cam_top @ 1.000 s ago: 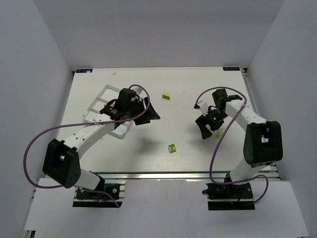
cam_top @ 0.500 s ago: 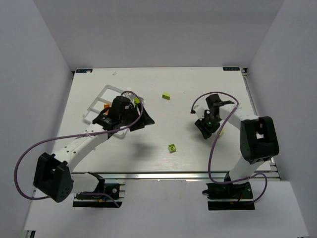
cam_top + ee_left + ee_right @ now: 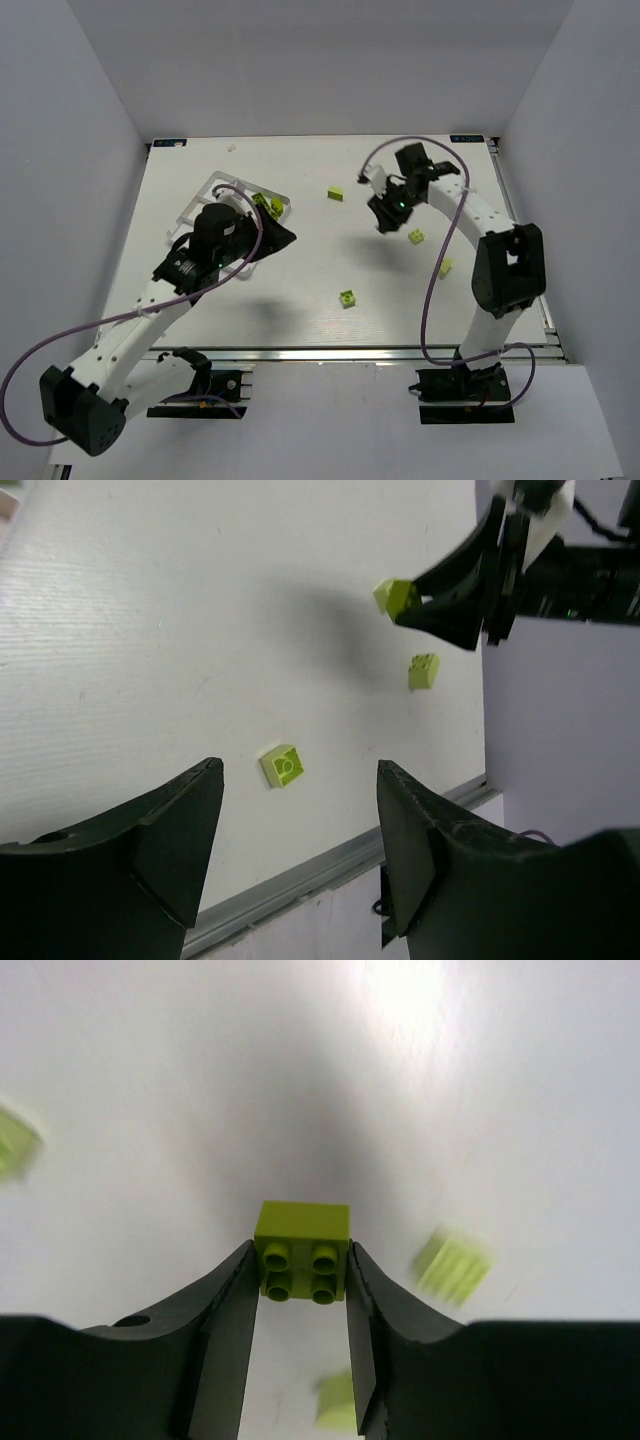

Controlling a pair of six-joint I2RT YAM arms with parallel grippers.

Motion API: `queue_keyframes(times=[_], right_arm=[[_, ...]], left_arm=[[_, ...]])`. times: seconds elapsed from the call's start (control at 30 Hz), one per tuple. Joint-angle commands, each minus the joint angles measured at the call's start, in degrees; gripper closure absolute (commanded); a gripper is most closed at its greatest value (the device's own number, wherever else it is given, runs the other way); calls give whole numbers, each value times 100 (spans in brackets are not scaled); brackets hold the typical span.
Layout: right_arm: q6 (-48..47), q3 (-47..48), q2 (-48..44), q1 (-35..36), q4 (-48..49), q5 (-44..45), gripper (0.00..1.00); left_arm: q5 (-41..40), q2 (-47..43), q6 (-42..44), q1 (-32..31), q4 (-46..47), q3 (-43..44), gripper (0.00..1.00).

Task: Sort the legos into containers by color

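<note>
My right gripper (image 3: 302, 1272) is shut on a lime green lego (image 3: 302, 1250), which sits studs toward the camera between both fingers and is lifted off the table. In the top view that gripper (image 3: 384, 218) hangs over the far middle of the table. Loose lime legos lie at the far middle (image 3: 336, 193), right of centre (image 3: 416, 236), further right (image 3: 445, 267) and near the front (image 3: 347, 297). The clear container (image 3: 228, 181) stands at the far left with a green lego (image 3: 265, 203) at its right end. My left gripper (image 3: 276, 237) is open and empty beside it.
The left wrist view looks across the table at the front lego (image 3: 283, 765), another lego (image 3: 424, 671) and the right gripper (image 3: 440, 610) with its brick (image 3: 396, 595). The table's metal front edge (image 3: 330, 865) runs just beyond the left fingers.
The right gripper has shut on a lime lego, lifted it and carried it toward the far middle. The left arm has swung, its gripper drawing slightly left, still open.
</note>
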Motion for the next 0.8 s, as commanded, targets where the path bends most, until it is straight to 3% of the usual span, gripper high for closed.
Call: queue_keyframes(times=[0.0, 0.1, 0.3, 0.47, 0.63, 0.77], right_arm=[[234, 1563, 615, 495, -18, -1085, 100], [876, 2821, 1511, 909, 236, -1647, 100], [2142, 4407, 3058, 1725, 1571, -1545, 100], [3064, 4303, 3438, 2069, 3563, -1000, 100], [3619, 4890, 4114, 2298, 4297, -384, 100], [3690, 4700, 4256, 2447, 4902, -138, 96]], left_arm=[[-611, -683, -52, 29, -121, -95, 28], [-998, -1140, -166, 29, -244, -157, 28], [-1376, -1562, -412, 29, -1016, 28, 28], [-1526, -1826, -640, 29, -1325, 63, 28], [-1544, -1862, -694, 29, -1536, 116, 28], [-1500, -1774, -650, 29, -1597, 195, 28]])
